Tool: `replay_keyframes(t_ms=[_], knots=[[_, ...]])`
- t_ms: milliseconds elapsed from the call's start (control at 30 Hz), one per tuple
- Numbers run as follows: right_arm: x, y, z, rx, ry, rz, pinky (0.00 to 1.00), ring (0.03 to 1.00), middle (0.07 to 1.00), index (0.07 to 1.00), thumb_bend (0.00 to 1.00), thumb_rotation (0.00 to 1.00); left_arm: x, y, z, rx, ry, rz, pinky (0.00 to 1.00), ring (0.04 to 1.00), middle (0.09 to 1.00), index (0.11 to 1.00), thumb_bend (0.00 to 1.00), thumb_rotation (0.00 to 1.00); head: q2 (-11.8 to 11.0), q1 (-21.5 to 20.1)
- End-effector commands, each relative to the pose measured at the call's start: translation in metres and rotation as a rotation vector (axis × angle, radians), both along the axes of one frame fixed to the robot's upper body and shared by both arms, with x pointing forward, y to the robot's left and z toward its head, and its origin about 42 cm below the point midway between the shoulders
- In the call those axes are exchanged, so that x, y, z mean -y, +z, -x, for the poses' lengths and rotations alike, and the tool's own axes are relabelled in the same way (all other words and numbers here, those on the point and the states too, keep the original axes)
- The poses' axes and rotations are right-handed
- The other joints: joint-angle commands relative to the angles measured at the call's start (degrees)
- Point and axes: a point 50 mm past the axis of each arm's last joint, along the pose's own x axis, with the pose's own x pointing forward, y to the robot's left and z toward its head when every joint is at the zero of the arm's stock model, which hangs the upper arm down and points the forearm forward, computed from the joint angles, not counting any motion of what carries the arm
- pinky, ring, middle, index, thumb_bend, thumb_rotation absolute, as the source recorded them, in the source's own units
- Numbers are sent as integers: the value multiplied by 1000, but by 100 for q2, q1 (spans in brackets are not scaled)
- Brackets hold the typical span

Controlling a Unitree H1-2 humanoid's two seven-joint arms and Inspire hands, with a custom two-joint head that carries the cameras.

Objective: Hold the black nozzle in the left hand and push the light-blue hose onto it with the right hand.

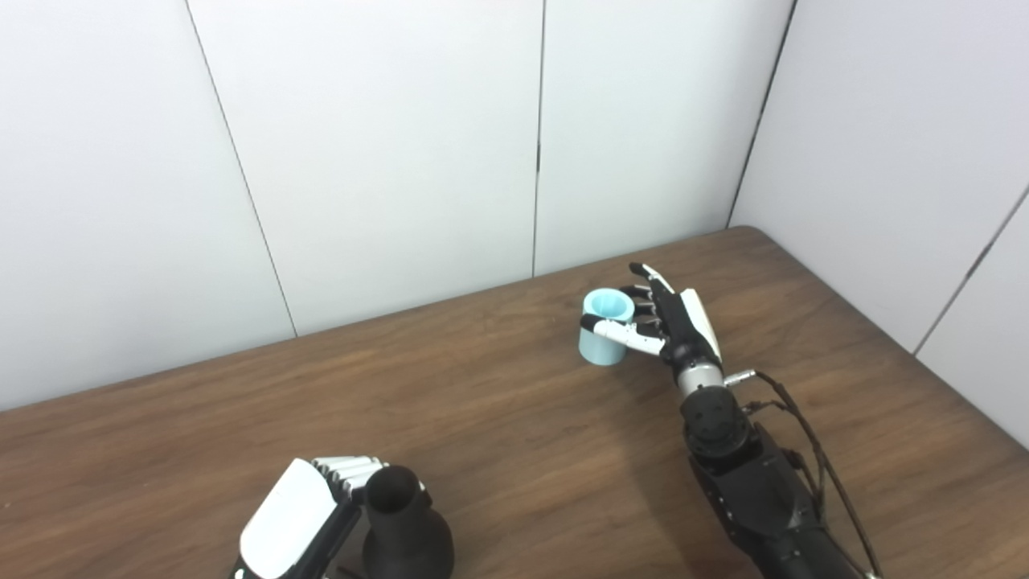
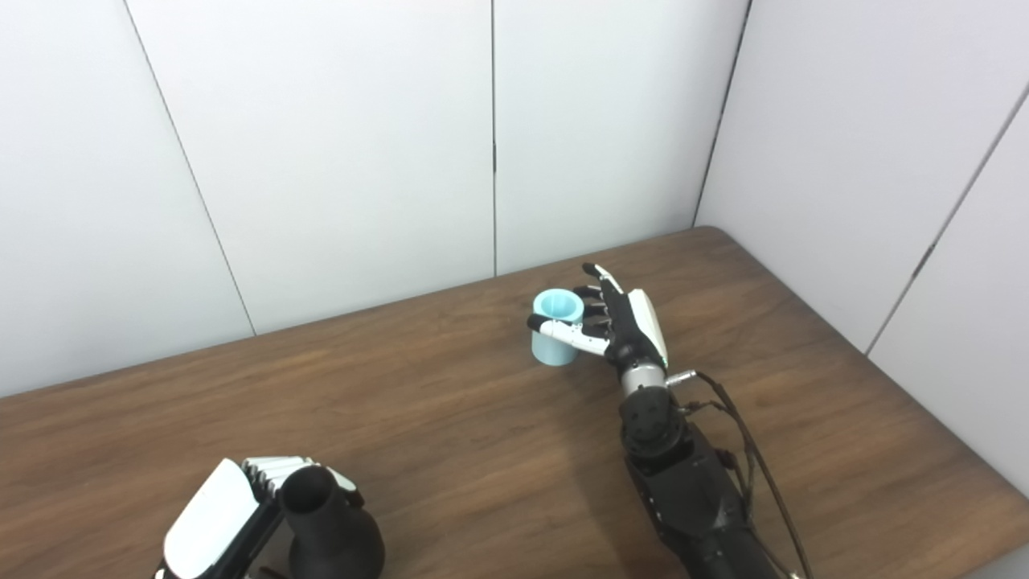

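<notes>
Hose and nozzle sit well apart on our surface (image 1: 514,418): the black nozzle (image 1: 406,527) stands upright, mouth up, gripped in our left hand (image 1: 301,515); our right hand (image 1: 663,322) closes around the upright light-blue hose (image 1: 603,330), far right.

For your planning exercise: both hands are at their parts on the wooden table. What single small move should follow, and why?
Probably close the right hand fully on the short light-blue hose piece and lift it. Its thumb and fingers wrap the hose, which seems to stand upright on the brown wooden table, far from the black bulb-shaped nozzle at the left hand.
</notes>
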Motion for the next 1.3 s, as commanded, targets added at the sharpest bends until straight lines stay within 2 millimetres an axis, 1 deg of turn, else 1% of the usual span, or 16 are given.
replay_keyframes(t_ms=[0, 33, 67, 133, 333, 467, 767, 900, 933, 1000, 1033, 1067, 1100, 1167, 1233, 1267], knots=[[-8, 12, -7, -31, 103, 51, 513, 660, 734, 935, 1000, 488, -18, -69, 65, -233, 32, -20, 358, 485, 474, 506, 520, 0, 3, -5], [-9, 12, -6, -38, 112, 63, 685, 814, 865, 943, 1000, 495, -18, -69, 65, -233, 31, -20, 359, 486, 475, 505, 520, 0, 3, -5], [-9, 13, -5, -42, 123, 77, 744, 866, 910, 946, 1000, 497, -18, -69, 65, -233, 31, -20, 360, 486, 475, 505, 520, 0, 3, -5], [-10, 13, -4, -56, 136, 98, 837, 925, 953, 946, 1000, 493, -18, -69, 65, -234, 32, -20, 360, 486, 475, 504, 520, 0, 3, -5], [-9, 14, -3, -98, 194, 144, 909, 973, 988, 969, 1000, 487, -18, -68, 66, -235, 30, -19, 363, 489, 476, 503, 520, 0, 12, 16], [-8, 13, -2, -118, 221, 172, 929, 990, 999, 975, 1000, 486, -18, -68, 66, -240, 30, -18, 365, 490, 476, 504, 520, 0, 20, 21], [-8, 11, -1, -106, 215, 187, 916, 978, 978, 954, 1000, 451, -18, -67, 67, -236, 29, -20, 358, 486, 475, 505, 520, 0, 27, 29], [-7, 8, 0, -116, 201, 190, 875, 943, 956, 936, 1000, 469, -18, -67, 67, -240, 30, -20, 358, 487, 474, 506, 520, 0, 27, 39], [-7, 8, 1, -116, 194, 178, 832, 916, 936, 927, 1000, 473, -18, -67, 67, -242, 30, -21, 359, 487, 475, 505, 520, 0, 27, 39], [-6, 6, 2, -120, 174, 149, 638, 782, 836, 905, 1000, 468, -18, -67, 67, -243, 30, -22, 361, 488, 476, 504, 520, 0, 27, 39], [-6, 6, 3, -121, 168, 144, 578, 737, 803, 896, 1000, 461, -18, -67, 67, -242, 30, -22, 362, 488, 476, 504, 520, 0, 27, 39], [-6, 5, 3, -124, 163, 150, 540, 709, 782, 890, 1000, 457, -18, -67, 67, -241, 30, -23, 363, 489, 476, 504, 520, 0, 27, 39], [-6, 4, 3, -124, 159, 162, 527, 692, 770, 876, 1000, 458, -18, -67, 67, -241, 30, -22, 363, 489, 476, 504, 520, 0, 27, 39], [-6, 5, 3, -117, 156, 180, 540, 695, 769, 855, 1000, 467, -18, -67, 67, -244, 30, -22, 363, 489, 475, 504, 520, 0, 33, 40], [-6, 6, 3, -103, 155, 188, 490, 637, 707, 810, 1000, 436, -17, -67, 67, -246, 29, -22, 362, 489, 476, 504, 520, 0, 33, 40], [-6, 6, 3, -97, 150, 190, 481, 625, 692, 798, 1000, 428, -18, -67, 67, -247, 30, -21, 361, 489, 476, 504, 520, 0, 33, 40]])
